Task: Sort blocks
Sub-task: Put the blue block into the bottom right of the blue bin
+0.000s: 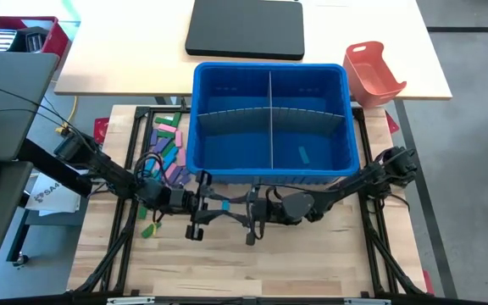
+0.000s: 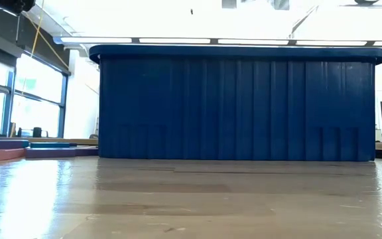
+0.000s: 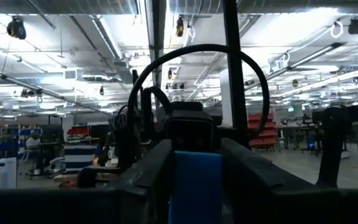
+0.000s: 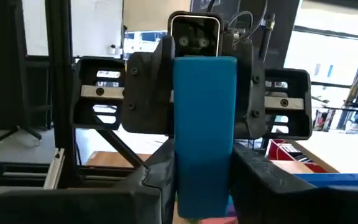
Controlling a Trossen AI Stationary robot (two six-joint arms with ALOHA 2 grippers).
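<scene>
Wooden table (image 1: 312,271) is carrying a big blue plastic bin (image 1: 270,78), rectangular, ribbed outside, split by a grey divider (image 1: 271,119) into compartments. One small teal block (image 1: 303,153) is lying in the bin's right front compartment, slightly angled. A loose pile of blocks (image 1: 167,149), green, pink, purple and blue flat pieces, is sitting on the table just left of the bin, long axes pointing mixed ways; a single green block (image 1: 148,230) is lying apart nearer the front edge.

Both arms are meeting in front of the bin, grippers facing each other. A blue block (image 4: 204,134), smooth flat rectangle, is standing between them, its long axis running up and down. Left gripper (image 1: 200,206) is letting go of one end of the blue block. Right gripper (image 1: 254,212) is sitting around the other end, fingers (image 4: 263,180) close on both sides; they are gripping it.
</scene>
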